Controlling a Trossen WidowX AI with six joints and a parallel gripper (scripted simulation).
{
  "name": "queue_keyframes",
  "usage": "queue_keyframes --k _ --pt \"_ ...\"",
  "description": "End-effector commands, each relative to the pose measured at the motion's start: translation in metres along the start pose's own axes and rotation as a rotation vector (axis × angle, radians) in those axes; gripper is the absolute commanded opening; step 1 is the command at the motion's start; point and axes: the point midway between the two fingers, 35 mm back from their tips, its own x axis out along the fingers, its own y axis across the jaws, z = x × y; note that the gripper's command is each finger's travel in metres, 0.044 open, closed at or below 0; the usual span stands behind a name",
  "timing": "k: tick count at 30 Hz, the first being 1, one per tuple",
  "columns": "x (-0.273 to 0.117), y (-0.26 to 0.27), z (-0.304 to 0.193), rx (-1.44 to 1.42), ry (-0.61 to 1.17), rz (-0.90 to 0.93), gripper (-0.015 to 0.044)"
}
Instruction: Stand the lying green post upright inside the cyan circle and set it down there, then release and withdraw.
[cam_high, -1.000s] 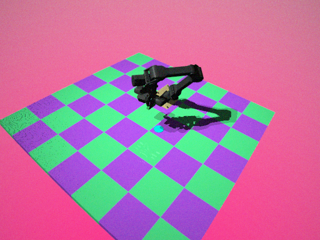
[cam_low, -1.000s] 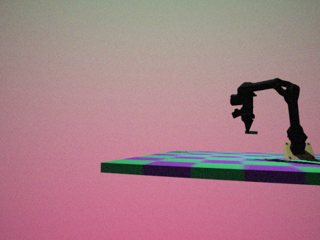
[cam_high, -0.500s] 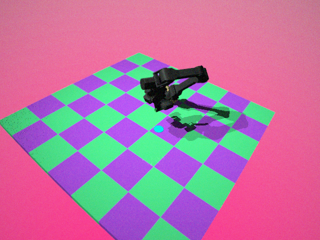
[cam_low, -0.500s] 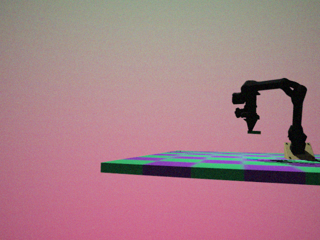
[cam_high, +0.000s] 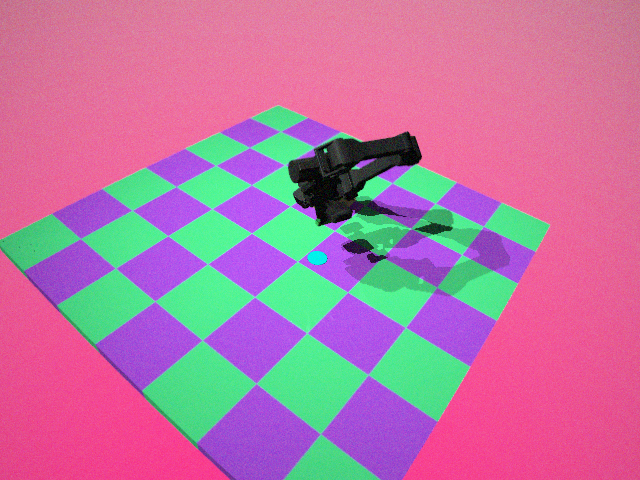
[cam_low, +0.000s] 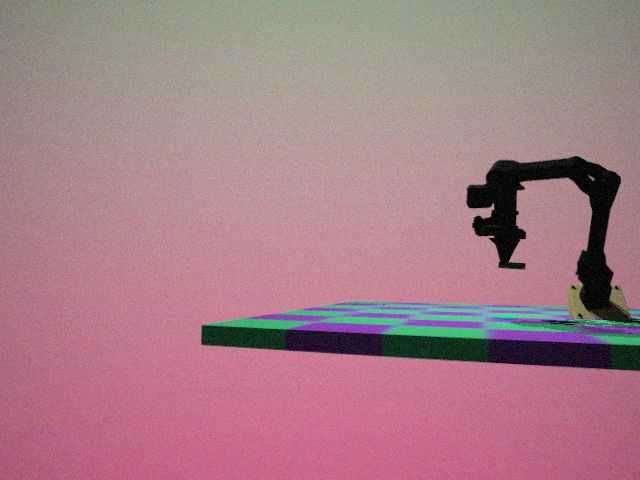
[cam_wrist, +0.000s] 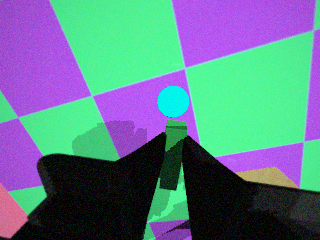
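Observation:
The cyan circle (cam_high: 316, 257) (cam_wrist: 173, 101) lies flat on a purple square of the checkered table. My gripper (cam_low: 505, 262) (cam_wrist: 174, 138) points down and is shut on the green post near one end. The post (cam_low: 516, 266) (cam_wrist: 171, 162) is held roughly level, high above the table, and its longer part reaches back toward the arm's base. In the wrist view its near-circle end shows just below the circle. In the top view my gripper hides nearly all of the post; only a small green bit shows at the fingertips.
The green and purple checkered table (cam_high: 255, 341) (cam_low: 434, 347) carries the arm, and its edges drop off to a pink surround. The arm's tan base plate (cam_low: 573, 304) (cam_wrist: 270, 177) stands behind the gripper. The arm's shadow falls beside the circle.

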Motion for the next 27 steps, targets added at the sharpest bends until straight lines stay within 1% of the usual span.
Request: queue_keyframes --k 1,27 --pt "0.002 -0.001 -0.003 0.001 -0.008 -0.027 0.0023" --pt "0.016 -0.008 -0.013 -0.036 -0.067 -0.181 0.0023"
